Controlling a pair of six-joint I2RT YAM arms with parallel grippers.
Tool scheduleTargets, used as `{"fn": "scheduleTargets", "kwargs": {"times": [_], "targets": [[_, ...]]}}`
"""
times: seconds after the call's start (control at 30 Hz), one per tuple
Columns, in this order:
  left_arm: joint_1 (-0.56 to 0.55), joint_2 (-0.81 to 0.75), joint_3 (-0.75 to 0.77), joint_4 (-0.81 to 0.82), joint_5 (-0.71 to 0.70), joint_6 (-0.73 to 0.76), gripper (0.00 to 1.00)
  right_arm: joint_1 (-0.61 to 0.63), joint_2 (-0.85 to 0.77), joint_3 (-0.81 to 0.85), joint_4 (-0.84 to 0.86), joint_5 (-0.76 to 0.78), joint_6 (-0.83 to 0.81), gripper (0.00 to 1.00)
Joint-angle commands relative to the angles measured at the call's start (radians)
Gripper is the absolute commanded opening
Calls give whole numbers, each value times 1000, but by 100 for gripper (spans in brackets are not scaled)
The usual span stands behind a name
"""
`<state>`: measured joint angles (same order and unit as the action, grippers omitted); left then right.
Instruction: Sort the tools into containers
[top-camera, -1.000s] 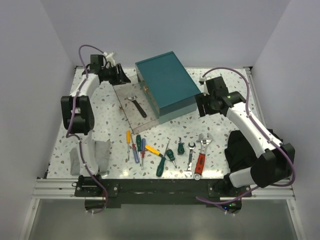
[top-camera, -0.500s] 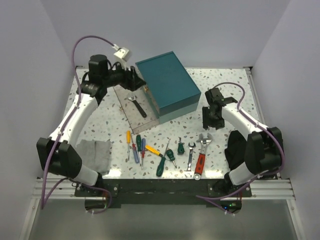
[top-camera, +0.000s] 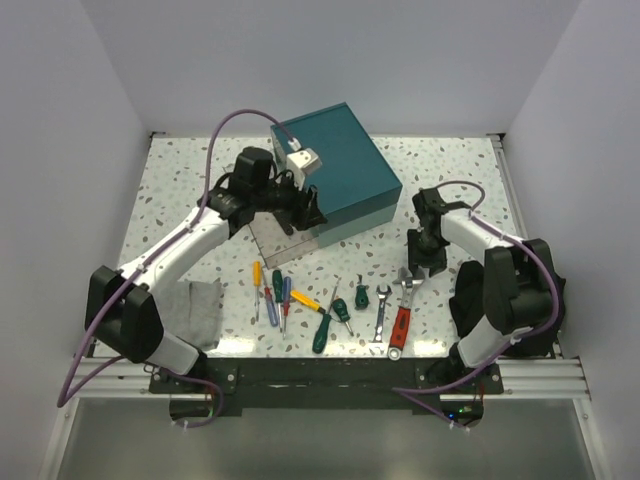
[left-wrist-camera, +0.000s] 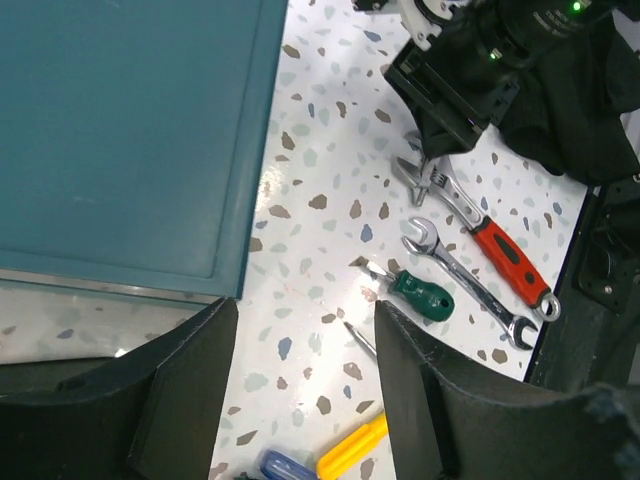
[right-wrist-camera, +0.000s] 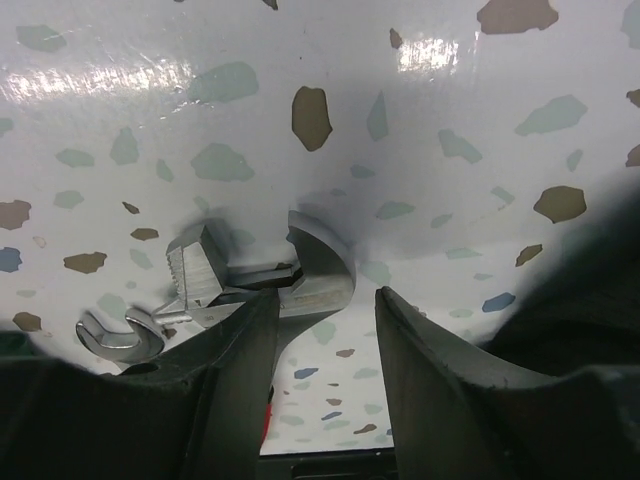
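Observation:
The teal box (top-camera: 335, 165) stands at the back centre, with a clear drawer (top-camera: 268, 243) pulled out to its front left. My left gripper (top-camera: 308, 215) hovers open and empty over the drawer by the box's front corner; the black-handled wrench is hidden under it. Screwdrivers (top-camera: 277, 290) and a silver wrench (top-camera: 382, 312) lie in a row along the front. My right gripper (top-camera: 420, 263) is open, low over the head of the red-handled wrench (top-camera: 402, 318). In the right wrist view that silver head (right-wrist-camera: 310, 270) lies just ahead of my open fingers (right-wrist-camera: 240, 380).
A grey folded cloth (top-camera: 195, 310) lies front left. A black cloth (top-camera: 478, 300) lies by the right arm's base. In the left wrist view the box top (left-wrist-camera: 120, 130), a green screwdriver (left-wrist-camera: 420, 292) and the red-handled wrench (left-wrist-camera: 510, 260) show.
My left arm has swung from the back left corner in over the open drawer. My right gripper has moved forward and down to the red-handled wrench's head.

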<state>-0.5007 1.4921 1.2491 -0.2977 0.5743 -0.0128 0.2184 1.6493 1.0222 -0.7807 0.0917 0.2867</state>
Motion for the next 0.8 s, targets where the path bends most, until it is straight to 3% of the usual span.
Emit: {"fn": "scheduleTargets", "kwargs": {"times": [0.0,0.37,0.77], "targets": [[-48,-10,-23,48,-17,-8,61,4,49,25,60,-7,8,49],[-168,45,44,17,-54,-15,60,-5,84,30,92,-81,89,47],[-213,59,47,22,-65,-33,60,-7,153,145,89,-43,-49,48]]}}
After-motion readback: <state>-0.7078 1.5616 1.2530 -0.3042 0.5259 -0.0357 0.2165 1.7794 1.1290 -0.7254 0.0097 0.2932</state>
